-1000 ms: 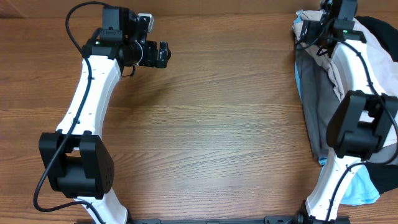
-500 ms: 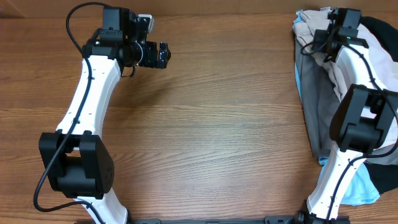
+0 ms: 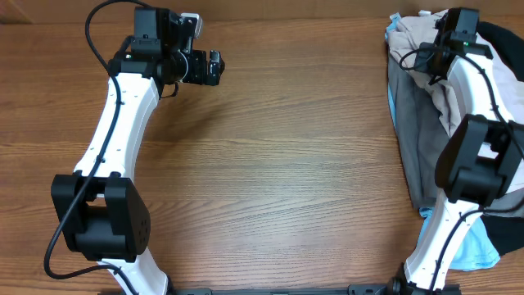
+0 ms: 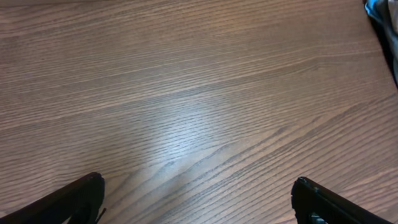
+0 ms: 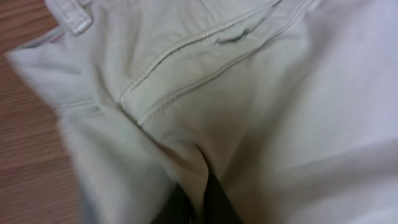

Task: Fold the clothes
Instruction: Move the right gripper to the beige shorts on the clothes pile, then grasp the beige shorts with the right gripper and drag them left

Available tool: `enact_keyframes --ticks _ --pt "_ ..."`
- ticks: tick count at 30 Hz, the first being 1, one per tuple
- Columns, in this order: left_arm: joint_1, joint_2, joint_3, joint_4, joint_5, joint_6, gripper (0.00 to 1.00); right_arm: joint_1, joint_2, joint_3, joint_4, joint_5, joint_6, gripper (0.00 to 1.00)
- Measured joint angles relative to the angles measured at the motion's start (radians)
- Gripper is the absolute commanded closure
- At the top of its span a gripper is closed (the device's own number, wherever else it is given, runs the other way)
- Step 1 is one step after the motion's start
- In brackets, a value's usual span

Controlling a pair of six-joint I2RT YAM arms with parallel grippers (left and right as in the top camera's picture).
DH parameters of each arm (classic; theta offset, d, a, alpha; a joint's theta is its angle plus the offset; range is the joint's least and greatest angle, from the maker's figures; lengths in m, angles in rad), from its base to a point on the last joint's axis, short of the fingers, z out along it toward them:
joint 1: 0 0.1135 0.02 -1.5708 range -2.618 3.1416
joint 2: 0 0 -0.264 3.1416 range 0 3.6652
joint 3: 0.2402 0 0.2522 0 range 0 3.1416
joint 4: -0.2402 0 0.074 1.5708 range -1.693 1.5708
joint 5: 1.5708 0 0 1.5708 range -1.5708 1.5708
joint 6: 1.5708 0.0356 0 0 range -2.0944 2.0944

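Note:
The clothes lie heaped at the table's right edge. On top are the beige shorts (image 3: 409, 37), which fill the right wrist view (image 5: 261, 81) with a stitched pocket seam and a belt loop (image 5: 73, 18). My right gripper (image 3: 446, 34) is at the far end of the heap, shut (image 5: 198, 205) on a pinched fold of the shorts. My left gripper (image 3: 214, 69) hovers at the far left over bare wood, open (image 4: 199, 193) with nothing between its fingers.
Under the shorts lie a grey garment (image 3: 413, 139), a light blue one (image 3: 476, 250) and a black one (image 3: 501, 34). The wooden table (image 3: 286, 164) stretches between the arms. The right arm's own links stand over the heap.
My right gripper has shut on a fold of the shorts and shifted slightly right. The left gripper has moved a touch towards the far edge, still open.

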Motion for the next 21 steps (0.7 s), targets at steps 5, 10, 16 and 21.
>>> enact_keyframes --ticks 5,10,16,21 --pt "0.000 0.000 0.026 -0.031 -0.002 -0.014 0.07 0.084 -0.188 0.030 -0.159 -0.027 0.022 0.96" --pt "0.002 -0.008 0.089 -0.113 -0.002 -0.017 0.08 0.234 -0.329 0.054 -0.211 -0.098 0.083 0.96" --pt "0.054 -0.116 0.093 -0.176 -0.002 -0.025 0.05 0.417 -0.325 0.056 -0.193 -0.185 0.191 0.96" --pt "0.159 -0.262 0.104 -0.250 -0.022 -0.025 0.01 0.644 -0.323 0.056 -0.084 -0.209 0.274 0.96"
